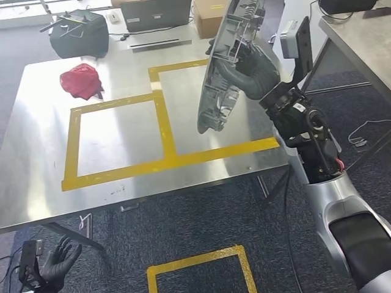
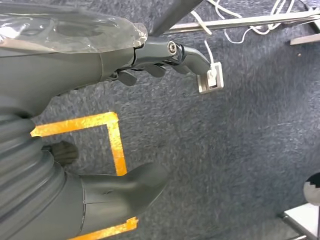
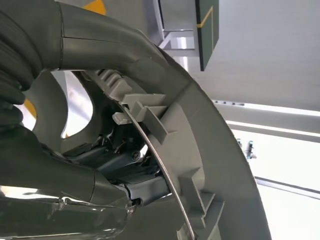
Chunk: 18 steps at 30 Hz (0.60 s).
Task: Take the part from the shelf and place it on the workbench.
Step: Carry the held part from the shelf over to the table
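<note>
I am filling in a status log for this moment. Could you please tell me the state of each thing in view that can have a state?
Grey ribbed plastic part: held in the air above the workbench, tilted, not set down.
Right hand: fingers gripping the part.
Left hand: hanging low over the carpet, fingers apart, holding nothing.
Shiny metal workbench with yellow tape squares: both squares bare.
Crumpled red cloth: lying on the workbench, outside the tape squares.

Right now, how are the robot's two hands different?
The right hand is raised above the metal workbench, while the left hand hangs low over the blue carpet. The right hand grips a big grey plastic part; the left hand holds nothing. The left hand's fingers are spread apart; the right hand's wrap the part. Both hands are dark grey.
</note>
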Tool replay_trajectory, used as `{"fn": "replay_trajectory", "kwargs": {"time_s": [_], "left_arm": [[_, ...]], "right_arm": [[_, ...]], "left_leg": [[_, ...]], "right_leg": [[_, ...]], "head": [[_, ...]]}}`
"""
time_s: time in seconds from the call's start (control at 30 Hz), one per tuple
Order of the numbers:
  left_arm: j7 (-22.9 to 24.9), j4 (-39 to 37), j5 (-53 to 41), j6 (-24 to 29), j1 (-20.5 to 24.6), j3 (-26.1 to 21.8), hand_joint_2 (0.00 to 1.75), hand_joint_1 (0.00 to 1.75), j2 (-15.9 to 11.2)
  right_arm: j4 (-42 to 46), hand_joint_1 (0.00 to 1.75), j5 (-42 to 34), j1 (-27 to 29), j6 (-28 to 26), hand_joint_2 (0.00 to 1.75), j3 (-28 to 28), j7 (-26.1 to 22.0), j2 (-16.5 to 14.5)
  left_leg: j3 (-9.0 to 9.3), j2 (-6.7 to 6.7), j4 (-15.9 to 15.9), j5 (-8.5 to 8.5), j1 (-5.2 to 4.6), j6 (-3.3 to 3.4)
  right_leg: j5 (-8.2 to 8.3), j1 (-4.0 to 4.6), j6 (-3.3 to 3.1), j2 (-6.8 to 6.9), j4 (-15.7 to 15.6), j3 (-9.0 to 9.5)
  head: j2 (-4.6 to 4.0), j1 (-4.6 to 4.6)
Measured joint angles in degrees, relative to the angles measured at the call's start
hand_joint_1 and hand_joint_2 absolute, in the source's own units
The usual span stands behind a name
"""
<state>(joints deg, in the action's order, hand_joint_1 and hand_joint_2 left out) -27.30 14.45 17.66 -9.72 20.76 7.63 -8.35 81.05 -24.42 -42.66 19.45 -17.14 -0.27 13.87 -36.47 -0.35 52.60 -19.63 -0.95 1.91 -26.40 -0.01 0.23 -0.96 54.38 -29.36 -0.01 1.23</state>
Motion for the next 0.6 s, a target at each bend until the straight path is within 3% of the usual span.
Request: {"fn": "replay_trajectory", "kwargs": {"time_s": [0.07, 0.17, 0.2, 0.23, 0.27, 0.33, 0.37, 0.4, 0.5, 0.6], "left_arm": [[0.0, 0.0, -0.2, 0.0, 0.1, 0.0, 1.75, 0.0, 0.0], [0.2, 0.0, -0.5, -0.1, 0.3, 0.0, 1.75, 0.0, 0.4], [0.3, 0.0, -0.6, -0.1, 0.3, 0.1, 1.75, 0.0, 0.5], [0.5, 0.0, -0.6, -0.1, 0.2, 0.1, 1.75, 0.0, 0.6], [0.5, 0.0, -0.7, -0.1, 0.2, 0.1, 1.75, 0.0, 0.7], [0.7, 0.0, -0.7, -0.1, 0.3, 0.1, 1.75, 0.0, 0.8], [0.8, 0.0, -0.7, -0.1, 0.4, 0.1, 1.75, 0.0, 0.9], [0.9, 0.0, -0.7, -0.1, 0.5, 0.1, 1.75, 0.0, 0.9], [1.1, 0.0, -0.8, -0.1, 0.6, 0.1, 1.75, 0.0, 1.0], [1.1, 0.0, -0.8, 0.2, 0.6, 0.1, 1.75, 0.0, 0.9]], "right_arm": [[0.1, 1.75, -0.1, -0.2, -0.3, 1.75, 0.1, 0.0, 0.2], [0.3, 1.75, -0.2, 0.0, -0.8, 1.75, 0.1, 0.6, 0.6], [0.3, 1.75, -0.2, 0.2, -1.0, 1.75, 0.1, 0.9, 0.7], [0.4, 1.75, -0.2, 0.5, -1.3, 1.75, 0.2, 1.1, 0.8], [0.5, 1.75, -0.2, 0.7, -1.4, 1.75, 0.2, 1.3, 0.9], [0.8, 1.75, -0.2, 1.0, -1.6, 1.75, 0.3, 1.5, 1.0], [0.9, 1.75, -0.2, 1.0, -1.6, 1.75, 0.3, 1.5, 1.1], [1.1, 1.75, -0.2, 1.0, -1.6, 1.75, 0.4, 1.6, 1.2], [1.5, 1.75, -0.2, 1.3, -1.6, 1.75, 0.5, 1.7, 1.3], [1.6, 1.75, -0.2, 1.4, -1.4, 1.75, 0.6, 1.7, 1.3]], "left_leg": [[1.21, 0.01, -0.5, -0.36, 0.41, 0.31], [2.31, -0.04, -0.6, -1.21, 0.7, 0.37], [2.7, -0.08, -0.5, -1.58, 0.79, 0.25], [3.14, -0.14, -0.3, -2.0, 0.91, 0.09], [3.64, -0.2, -0.1, -2.49, 1.03, -0.13], [4.52, -0.29, 0.4, -3.51, 1.22, -0.66], [4.65, -0.3, 0.7, -3.93, 1.25, -0.95], [4.59, -0.3, 0.9, -4.22, 1.27, -1.25], [4.09, -0.32, 1.6, -4.72, 1.25, -1.91], [4.09, -0.29, 1.5, -4.57, 1.27, -1.79]], "right_leg": [[-1.4, -0.01, 0.52, 0.2, 3.6, -1.45], [-5.61, -0.34, 1.26, 0.33, 14.5, -7.67], [-6.21, -0.5, 1.49, 0.36, 16.4, -9.21], [-5.65, -0.67, 1.7, 0.41, 16.3, -9.83], [-3.63, -0.85, 1.89, 0.46, 13.8, -9.42], [1.93, -1.13, 2.17, 0.51, 5.8, -7.12], [3.47, -1.05, 2.11, 0.53, 2.4, -6.08], [4.29, -0.91, 1.84, 0.52, 0.6, -5.46], [4.43, -0.6, 0.92, 0.38, 0.1, -5.06], [4.35, -0.55, 0.94, 0.11, 0.1, -5.17]], "head": [[0.0, 0.26], [0.01, 0.78], [0.01, 0.93], [0.01, 1.11], [0.01, 1.34], [0.0, 1.73], [0.0, 1.9], [0.01, 1.96], [0.01, 1.61], [0.01, 1.14]]}}
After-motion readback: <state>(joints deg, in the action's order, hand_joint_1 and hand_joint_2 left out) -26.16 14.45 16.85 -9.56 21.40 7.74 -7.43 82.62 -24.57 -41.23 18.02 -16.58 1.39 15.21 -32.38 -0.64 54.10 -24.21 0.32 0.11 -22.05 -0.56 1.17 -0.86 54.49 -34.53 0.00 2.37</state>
